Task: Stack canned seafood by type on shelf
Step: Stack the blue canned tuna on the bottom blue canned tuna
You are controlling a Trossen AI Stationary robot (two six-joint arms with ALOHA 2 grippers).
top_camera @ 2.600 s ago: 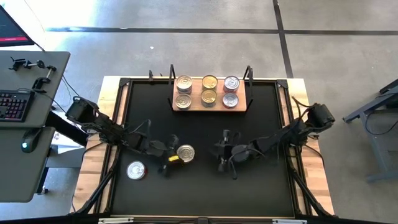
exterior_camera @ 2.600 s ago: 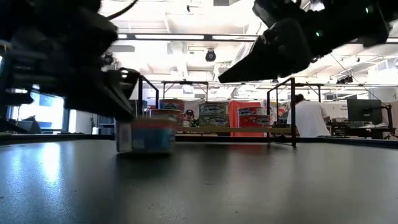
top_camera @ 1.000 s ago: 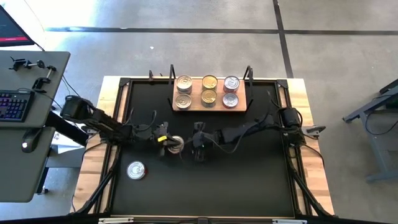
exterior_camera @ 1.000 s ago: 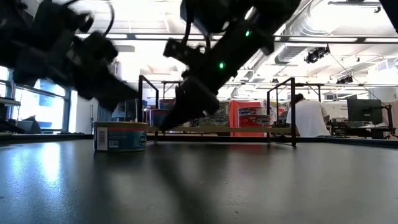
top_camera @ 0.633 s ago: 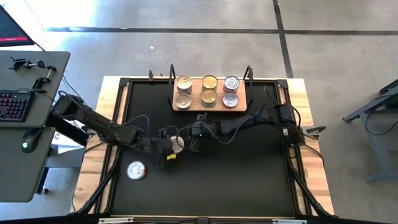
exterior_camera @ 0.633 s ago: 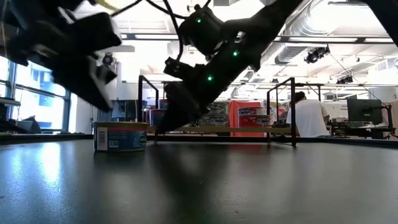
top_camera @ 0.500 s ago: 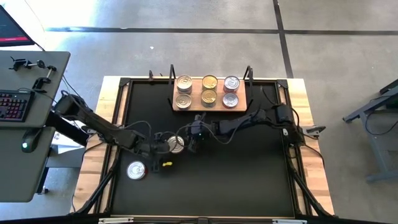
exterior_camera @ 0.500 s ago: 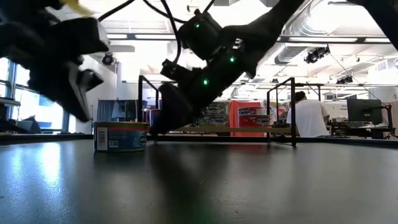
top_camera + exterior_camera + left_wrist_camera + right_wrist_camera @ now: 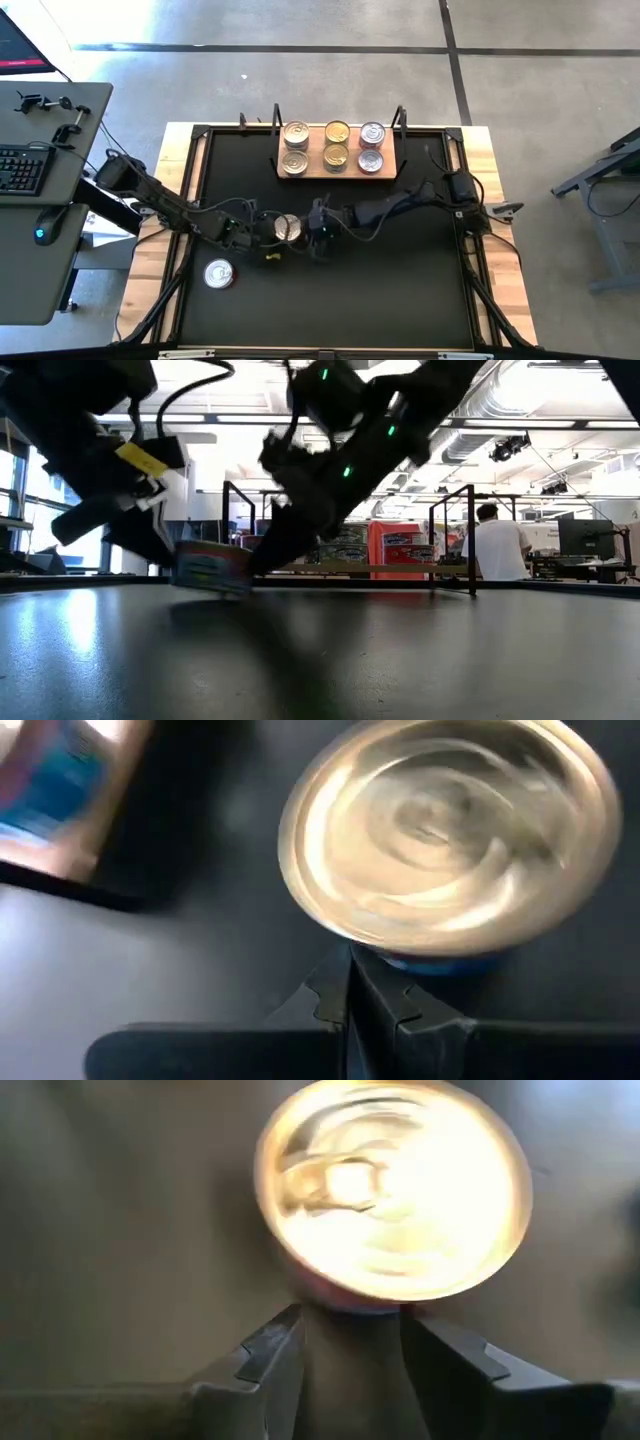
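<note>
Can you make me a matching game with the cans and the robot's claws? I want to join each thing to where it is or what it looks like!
Things:
1. left gripper
2. right gripper
3. lone can
4. middle cans on the shelf

Descriptions:
A. gold lids
B. fingers apart, at a can's near edge
C. fingers pressed together
D. alone on the black mat, near the left arm

Pairs: 1-C, 2-B, 3-D, 4-A

No lettering on any tin is legible.
</note>
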